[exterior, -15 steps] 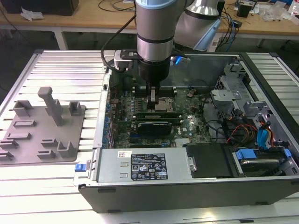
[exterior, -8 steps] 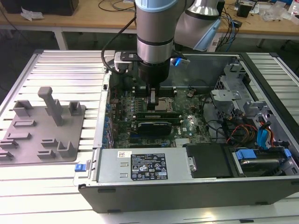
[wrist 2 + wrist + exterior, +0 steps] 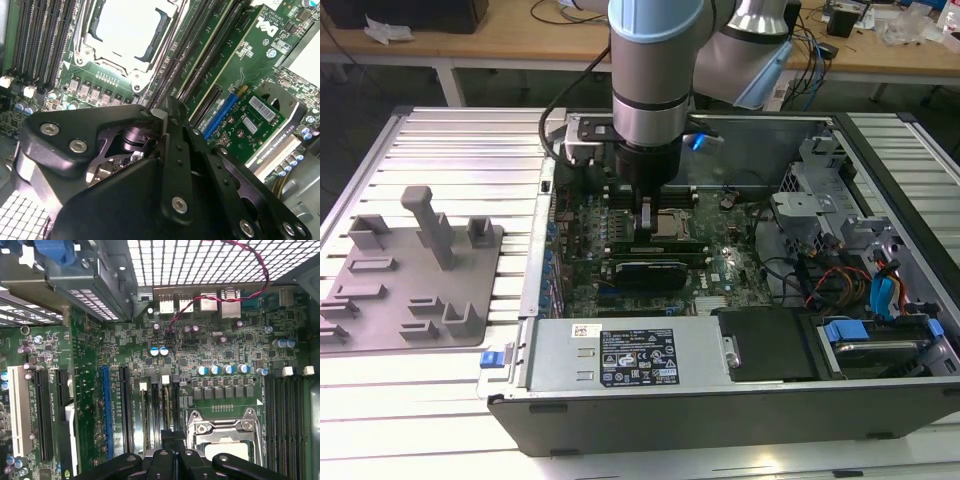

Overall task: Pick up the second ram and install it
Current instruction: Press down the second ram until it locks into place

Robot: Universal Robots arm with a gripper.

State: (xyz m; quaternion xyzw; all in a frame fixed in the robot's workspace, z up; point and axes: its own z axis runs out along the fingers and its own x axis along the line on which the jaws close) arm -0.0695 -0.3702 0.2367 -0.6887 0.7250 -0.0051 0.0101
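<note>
Black tool (image 3: 162, 117) presses down among the memory slots (image 3: 160, 405) beside the processor (image 3: 670, 224); its grip I cannot tell, seating unfinished.

Black label (image 3: 638, 368) with white print and small signs on the grey metal box (image 3: 560, 352) in the exterior view, letters too small to read. Small white sticker (image 3: 584, 332) with tiny marks just above it on the same box. White slanted logo (image 3: 265, 25) printed on the green board (image 3: 240, 55) in the second wrist view. White striped sticker (image 3: 262, 109) on the small card (image 3: 250, 131) nearby. Tiny white print (image 3: 116, 409) beside the long slots in the first wrist view, not readable.
</note>
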